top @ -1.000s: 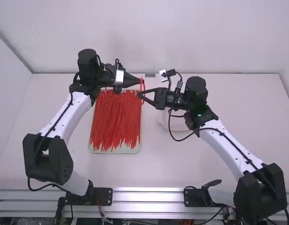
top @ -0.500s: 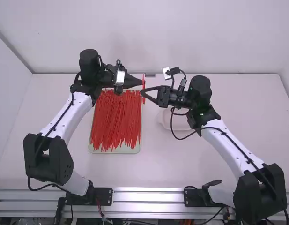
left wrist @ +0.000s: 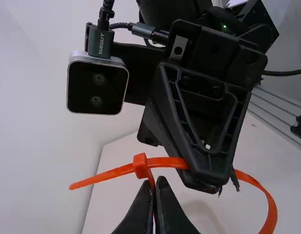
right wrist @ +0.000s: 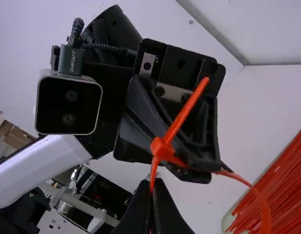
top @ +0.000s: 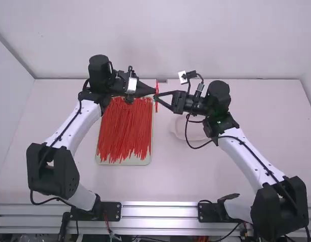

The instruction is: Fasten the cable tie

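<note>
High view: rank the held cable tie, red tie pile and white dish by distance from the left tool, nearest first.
1. held cable tie: pinched at the tip of the left tool.
2. red tie pile: on the table, its far edge just below the tool.
3. white dish: on the table's right half, past the pile's right edge.

White links [top: 69, 128], black joints [top: 49, 171], looping black cables [top: 186, 135].
</note>
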You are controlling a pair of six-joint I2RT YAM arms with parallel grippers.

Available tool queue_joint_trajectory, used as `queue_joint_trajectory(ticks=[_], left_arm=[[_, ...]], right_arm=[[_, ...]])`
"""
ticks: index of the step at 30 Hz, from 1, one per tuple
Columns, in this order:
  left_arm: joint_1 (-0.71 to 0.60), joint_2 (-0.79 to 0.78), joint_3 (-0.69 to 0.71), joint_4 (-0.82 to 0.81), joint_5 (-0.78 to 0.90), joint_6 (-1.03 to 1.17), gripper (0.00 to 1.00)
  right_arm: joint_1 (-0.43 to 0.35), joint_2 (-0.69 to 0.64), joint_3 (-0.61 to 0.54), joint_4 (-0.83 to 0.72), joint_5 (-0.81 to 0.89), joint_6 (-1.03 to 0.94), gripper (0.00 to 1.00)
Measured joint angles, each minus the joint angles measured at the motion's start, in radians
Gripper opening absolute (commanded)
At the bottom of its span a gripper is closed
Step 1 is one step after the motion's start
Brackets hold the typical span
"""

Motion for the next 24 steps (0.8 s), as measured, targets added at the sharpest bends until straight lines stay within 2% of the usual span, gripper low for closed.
queue_joint_trajectory(ticks=[15,16,17,20,21,24], left_arm=[[-0.013,0.0,0.0,-0.002,-0.016,0.0,0.02],[-0.013,0.0,0.0,-0.002,-0.016,0.0,0.02],[-0.014,0.0,0.0,-0.002,-0.016,0.0,0.02],[-0.012,0.002,-0.002,-0.005,-0.016,0.0,0.02],[-0.012,0.004,-0.002,-0.005,-0.021,-0.001,0.02],[-0.01,0.01,-0.01,-0.006,-0.013,0.0,0.02]], right_arm=[[-0.021,0.0,0.0,0.007,-0.005,0.001,0.0],[-0.021,0.0,0.0,0.007,-0.006,0.001,0.02],[-0.021,0.0,0.0,0.007,-0.006,0.0,0.1],[-0.028,-0.001,0.0,0.023,0.0,0.0,0.24],[-0.034,-0.003,0.0,0.022,-0.004,0.0,0.37],[-0.044,-0.006,0.0,0.024,-0.001,-0.001,0.4]])
